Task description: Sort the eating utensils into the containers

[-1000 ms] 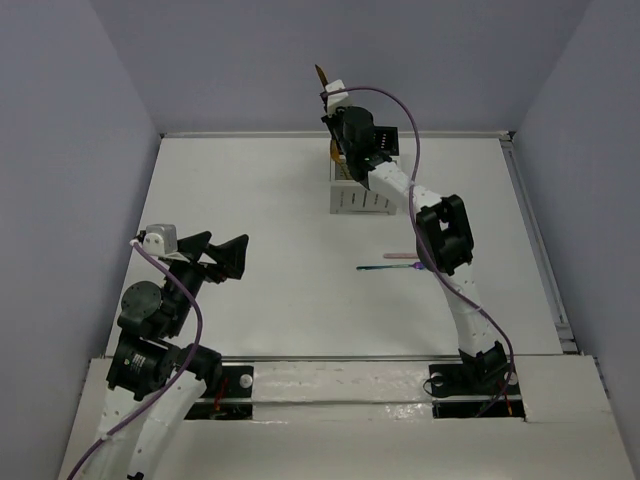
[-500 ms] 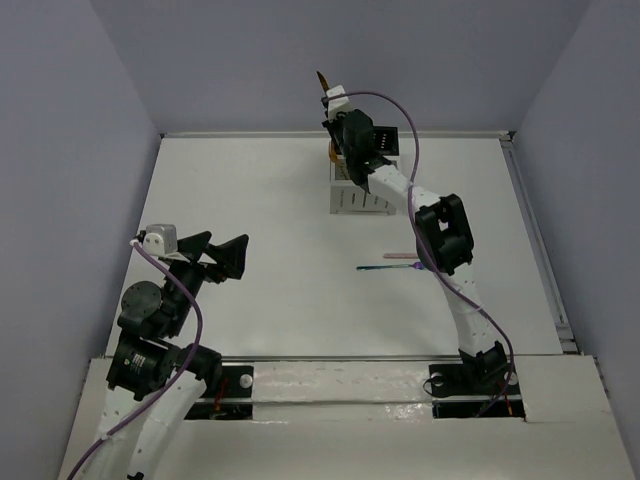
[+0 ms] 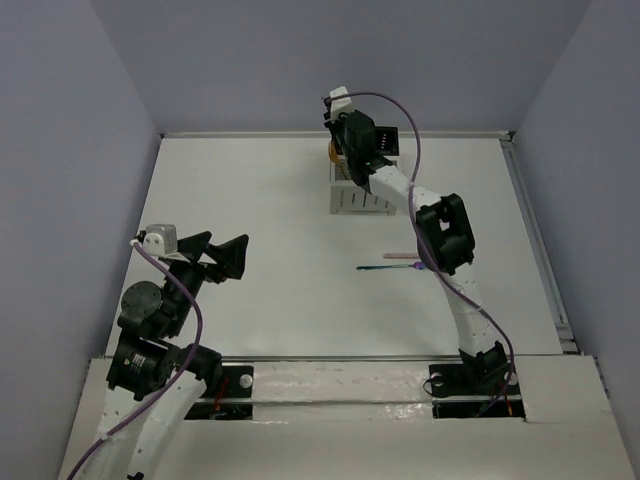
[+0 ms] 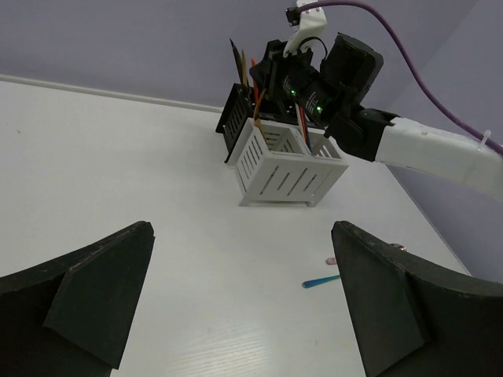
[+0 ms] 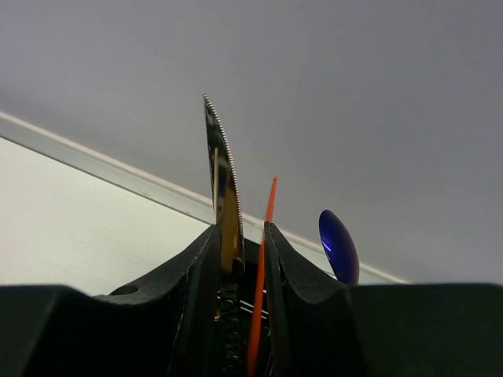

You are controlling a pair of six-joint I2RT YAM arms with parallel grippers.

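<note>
Right gripper (image 5: 240, 236) has let go of the gold knife (image 5: 225, 173), blade up, in a container (image 3: 356, 196). Likely light, stiff and slick; pinch the flat faces or it may pivot. Left gripper (image 4: 244, 306) is open, holding nothing.

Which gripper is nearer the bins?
Right. The right gripper is directly over the bins, slightly open, holding nothing. The left gripper sits open at the near left of the table, well away from them.

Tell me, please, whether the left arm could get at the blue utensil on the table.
Probably yes: the left gripper is open, and nothing stands on the table between it and the blue utensil.
</note>
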